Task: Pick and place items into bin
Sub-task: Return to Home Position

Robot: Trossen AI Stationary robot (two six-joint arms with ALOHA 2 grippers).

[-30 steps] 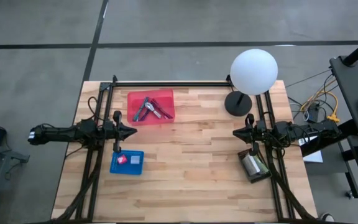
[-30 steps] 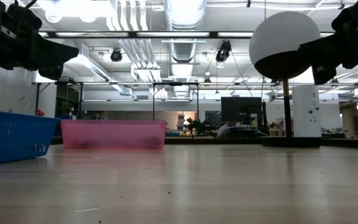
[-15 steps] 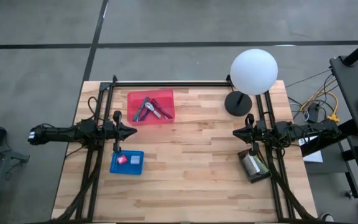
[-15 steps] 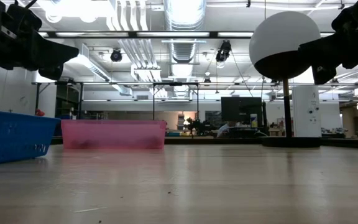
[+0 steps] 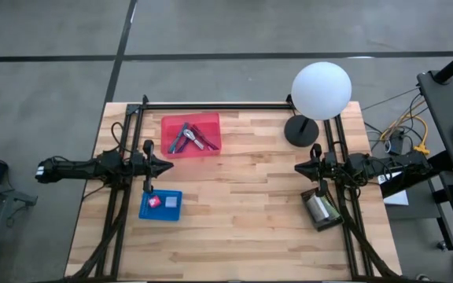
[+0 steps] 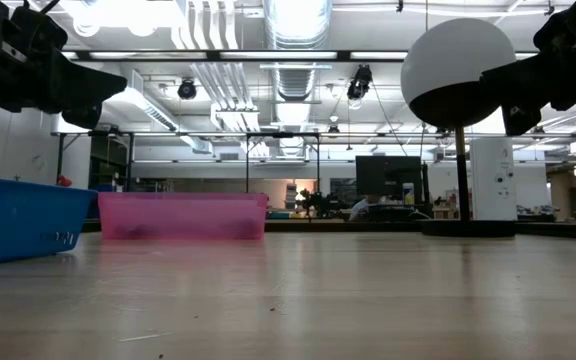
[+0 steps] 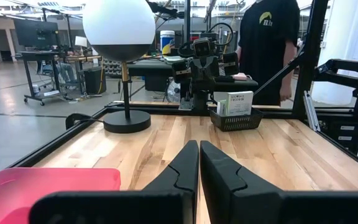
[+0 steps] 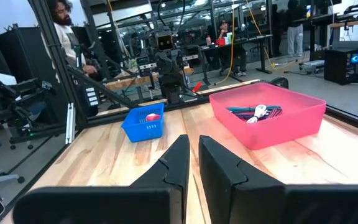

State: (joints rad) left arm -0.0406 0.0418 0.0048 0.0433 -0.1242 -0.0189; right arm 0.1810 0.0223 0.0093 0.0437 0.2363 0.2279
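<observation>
A pink bin (image 5: 190,135) at the table's far left holds purple, teal and maroon bundled cords and a white one (image 8: 257,112). A small blue bin (image 5: 160,205) nearer the front holds a pink block (image 5: 153,202) and a lavender block (image 5: 170,201). My left gripper (image 5: 167,167) hovers shut and empty above the table, between the two bins. My right gripper (image 5: 299,167) hovers shut and empty at the table's right, facing it. Both also show in their wrist views, the left gripper (image 7: 199,144) and the right gripper (image 8: 193,140).
A white globe lamp (image 5: 321,90) stands on its black base (image 5: 301,130) at the far right. A black basket (image 5: 321,208) with a boxed item stands on the table at the right. Bare wood lies between the grippers. People stand beyond the table (image 7: 269,43).
</observation>
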